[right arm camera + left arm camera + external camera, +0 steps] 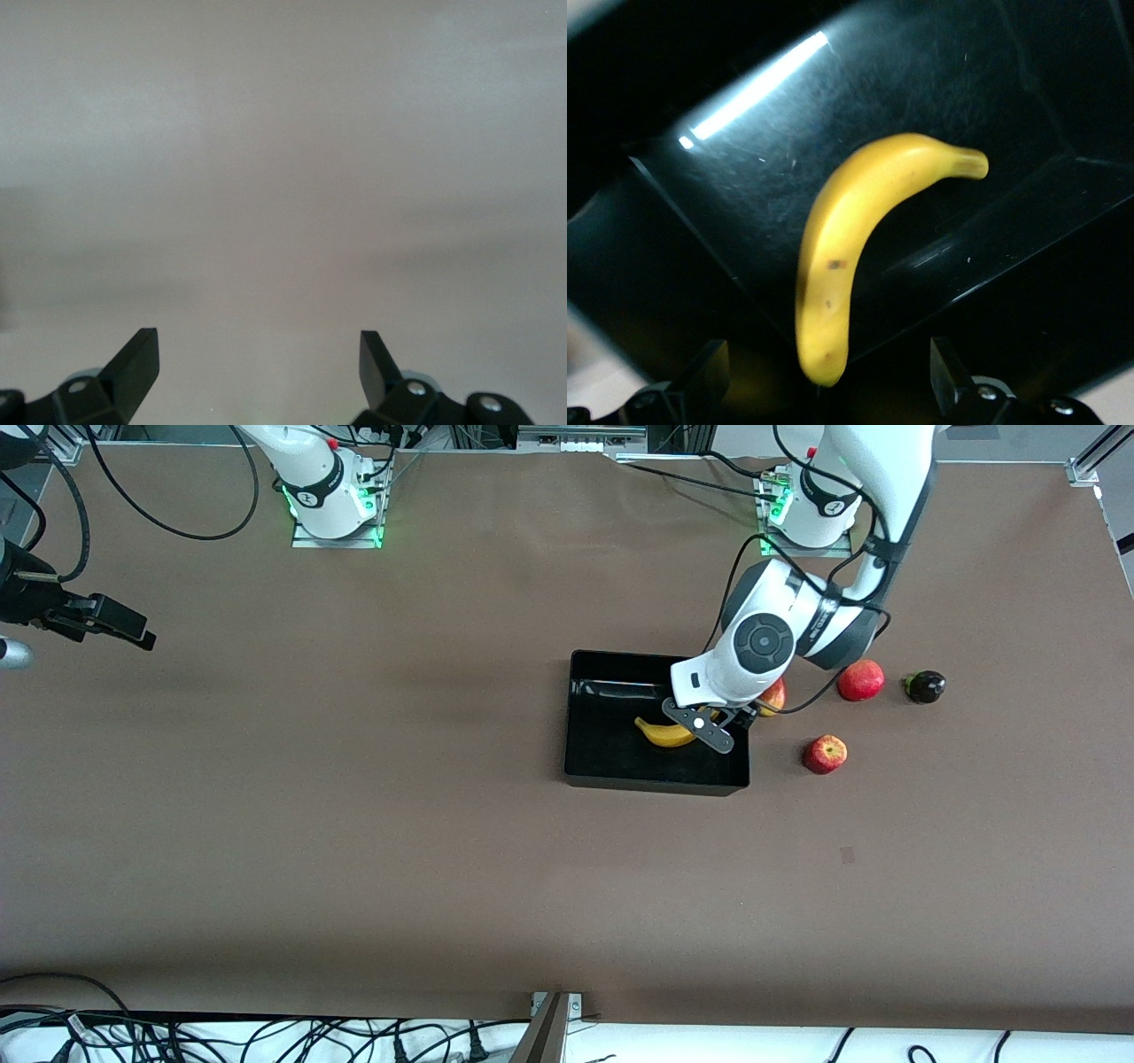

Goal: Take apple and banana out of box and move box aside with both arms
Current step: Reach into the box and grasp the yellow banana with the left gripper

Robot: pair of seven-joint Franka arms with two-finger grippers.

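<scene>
Banana (850, 248) lies alone in the black box (611, 766), the apple (825, 754) already out on the desk, so the left gripper (713, 726), open over it, should descend and close, while the open right gripper (133, 634) waits.

The banana (850, 239) lies on the floor of the black box (744, 177), one end in a corner. The left gripper (826, 376) hangs over it, fingers (700, 367) spread wide to either side of one banana tip.
</scene>
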